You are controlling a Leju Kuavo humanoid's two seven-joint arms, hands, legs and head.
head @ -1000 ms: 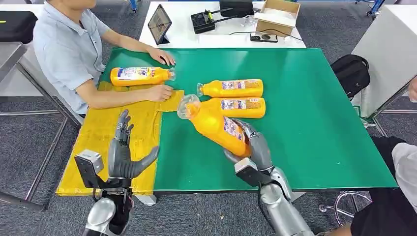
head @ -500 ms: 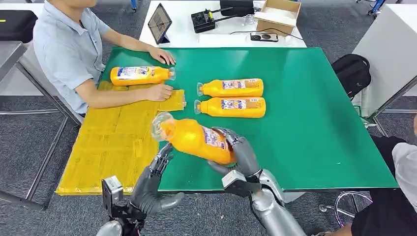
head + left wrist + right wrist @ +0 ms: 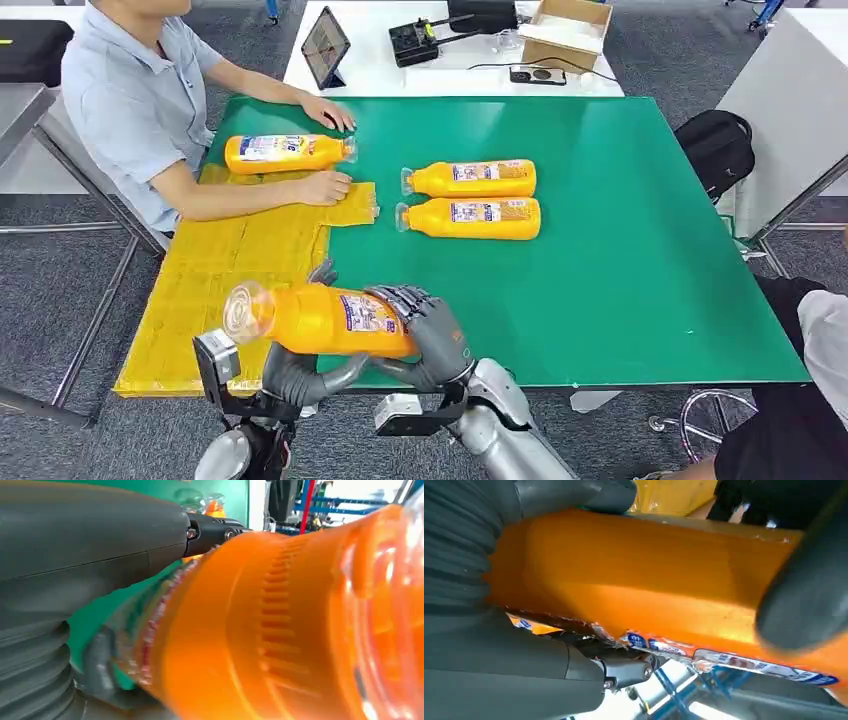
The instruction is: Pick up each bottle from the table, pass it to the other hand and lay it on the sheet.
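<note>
**Handover point: bottle crosswise between both hands, near edge of table**

Held bottle [image 3: 320, 318] carried clear of the green table [image 3: 620, 260], lying roughly level, long axis running left to right across the body; clear cap end toward the left, base end toward the right. Right hand [image 3: 425, 335] wrapped round the base half, fingers closed over the label, grip evident in the right wrist view as well. Left hand [image 3: 300, 370] positioned directly beneath the neck half, fingers spread and curving up around the far side of the bottle; contact with the body likely, firm closure not confirmed. Judged: mid-pass, load not yet released by the right hand. Left hand the nearer to the yellow sheet [image 3: 230, 290], which lies just beyond and to the left of the cap end. Next move judged to depend on the left fingers closing round the neck half before release. Two bottles [image 3: 470, 198] lying side by side on the table, well apart from both hands; another bottle [image 3: 285, 153] at the sheet's far end beside a seated person [image 3: 140, 100].
</note>
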